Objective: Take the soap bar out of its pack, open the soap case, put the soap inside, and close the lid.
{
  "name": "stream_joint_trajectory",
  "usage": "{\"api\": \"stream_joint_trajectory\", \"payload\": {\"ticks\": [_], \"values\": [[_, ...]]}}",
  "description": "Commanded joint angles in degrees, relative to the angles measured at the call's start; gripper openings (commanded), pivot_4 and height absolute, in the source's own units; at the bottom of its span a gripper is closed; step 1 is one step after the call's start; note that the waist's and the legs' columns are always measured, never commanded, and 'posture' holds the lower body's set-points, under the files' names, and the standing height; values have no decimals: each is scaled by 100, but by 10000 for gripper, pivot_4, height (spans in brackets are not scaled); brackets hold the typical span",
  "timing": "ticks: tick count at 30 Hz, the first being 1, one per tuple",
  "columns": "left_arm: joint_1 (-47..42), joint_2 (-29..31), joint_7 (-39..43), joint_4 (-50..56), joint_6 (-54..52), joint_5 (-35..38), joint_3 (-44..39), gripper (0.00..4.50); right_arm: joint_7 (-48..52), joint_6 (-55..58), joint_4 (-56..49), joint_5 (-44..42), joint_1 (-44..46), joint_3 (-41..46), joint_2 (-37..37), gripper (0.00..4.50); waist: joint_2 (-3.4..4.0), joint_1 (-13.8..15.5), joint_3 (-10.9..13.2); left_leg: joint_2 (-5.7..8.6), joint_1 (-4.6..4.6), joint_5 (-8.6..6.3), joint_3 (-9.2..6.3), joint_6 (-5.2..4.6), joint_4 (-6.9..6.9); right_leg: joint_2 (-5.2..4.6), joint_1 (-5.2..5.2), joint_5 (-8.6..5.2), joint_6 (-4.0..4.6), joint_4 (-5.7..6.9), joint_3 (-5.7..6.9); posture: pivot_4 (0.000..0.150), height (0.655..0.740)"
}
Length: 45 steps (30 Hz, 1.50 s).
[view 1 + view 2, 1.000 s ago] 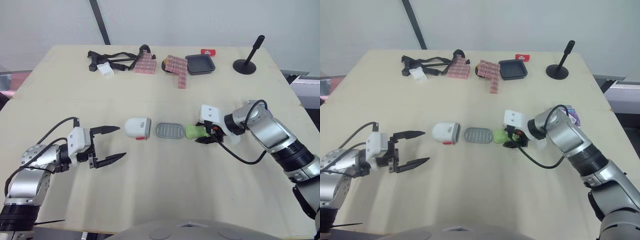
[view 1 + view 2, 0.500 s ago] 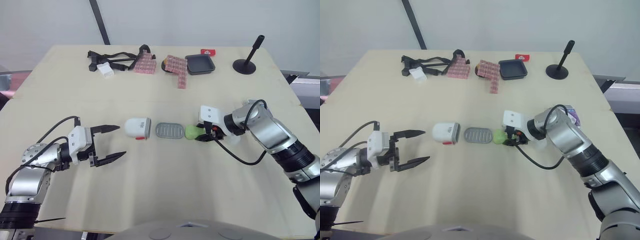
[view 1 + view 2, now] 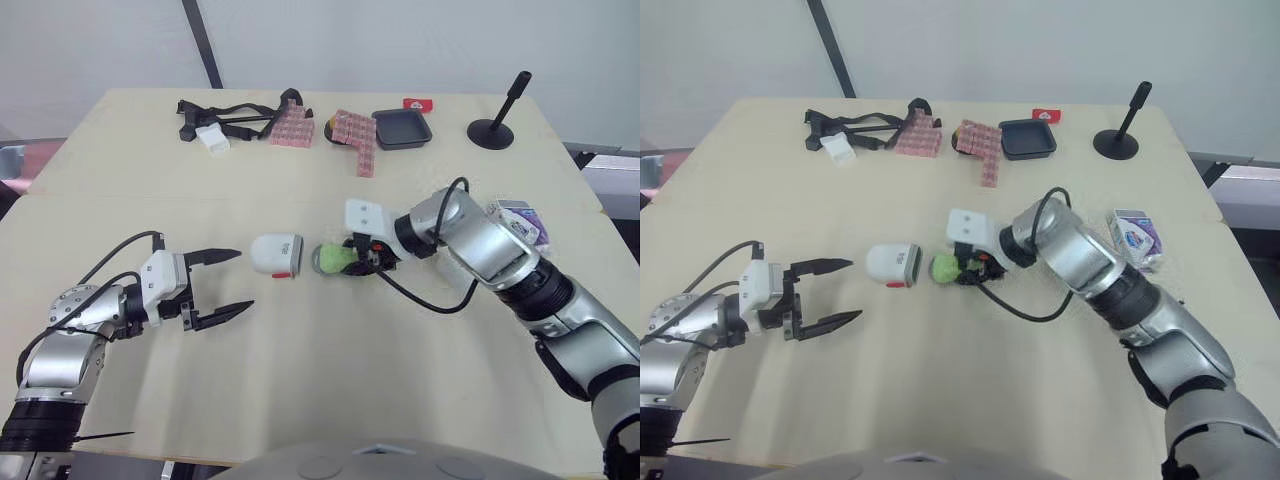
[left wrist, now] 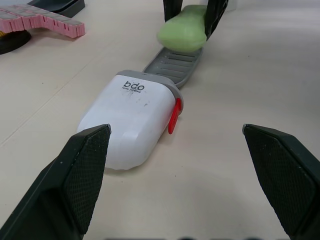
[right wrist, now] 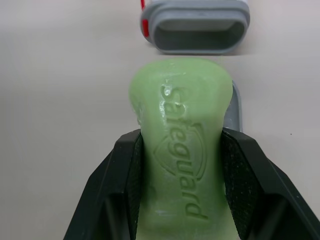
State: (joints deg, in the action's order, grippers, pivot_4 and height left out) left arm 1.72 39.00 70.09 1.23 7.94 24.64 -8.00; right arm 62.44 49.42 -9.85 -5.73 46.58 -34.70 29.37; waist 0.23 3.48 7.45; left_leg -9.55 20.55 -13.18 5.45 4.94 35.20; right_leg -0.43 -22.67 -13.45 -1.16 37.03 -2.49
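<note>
Right pincer [image 5: 181,145] clamps the soap [image 3: 335,259] above the grey tray [image 4: 175,62], white cover [image 3: 276,255] just beyond; left pincer [image 3: 244,281] gapes nearby.

The right gripper [image 3: 352,262] is carrying the green soap [image 3: 333,260] toward 9 o'clock. A second ago the bar was sitting just off the 3 o'clock end of the grey tray [image 4: 177,64]. Now it is hanging over the tray, its front end coming close to the open mouth of the white cover [image 3: 275,255]. The right arm is reaching farther across toward 9 o'clock. The soap pack [image 3: 517,220], half hidden behind that arm before, is now showing in full at 3 o'clock.
</note>
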Motion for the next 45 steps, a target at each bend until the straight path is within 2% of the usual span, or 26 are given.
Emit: {"api": "stream_joint_trajectory", "payload": {"ticks": [1,26,28,33,40,42,45], "values": [[3,45,-50,145,73,7,-68,45000,-178,112,-27,99,270,-18,-176,17279,0,-19,0,0,0,0,0,2,0,1,0,0,0,1,0,1500,7400],[-7,11,-41,-79,340,-115,-2,45000,-233,-126,703,492,471,-400,-502,17279,0,-32,0,-1,-1,0,0,6,0,2,0,0,0,4,3,1500,7400],[-13,10,-39,-108,367,-129,11,45000,-220,-132,712,502,461,-403,-502,27802,0,-31,0,-1,-1,0,0,6,0,2,0,0,0,4,3,1500,7400],[-54,-12,-34,-150,383,-142,49,45000,-238,-142,764,471,472,-305,-551,44663,-1,-34,-1,-2,-2,0,0,7,0,2,1,0,0,7,2,1500,7400],[-81,-48,-34,-191,415,-176,85,45000,-275,-178,543,317,355,28,-490,44663,-2,-31,-1,-1,-2,0,0,7,2,2,0,0,0,8,3,1500,7400],[-104,-45,-49,-218,430,-197,98,45000,-512,-131,263,96,92,536,-556,44663,-3,-24,-2,-1,-1,0,0,7,2,2,0,0,0,8,2,1500,7400],[-326,-39,-193,-409,468,-328,76,45000,-687,-335,-496,-490,-755,1669,-488,44663,-7,35,-4,-2,0,0,-1,6,2,2,1,0,0,5,4,1500,7400]]}}
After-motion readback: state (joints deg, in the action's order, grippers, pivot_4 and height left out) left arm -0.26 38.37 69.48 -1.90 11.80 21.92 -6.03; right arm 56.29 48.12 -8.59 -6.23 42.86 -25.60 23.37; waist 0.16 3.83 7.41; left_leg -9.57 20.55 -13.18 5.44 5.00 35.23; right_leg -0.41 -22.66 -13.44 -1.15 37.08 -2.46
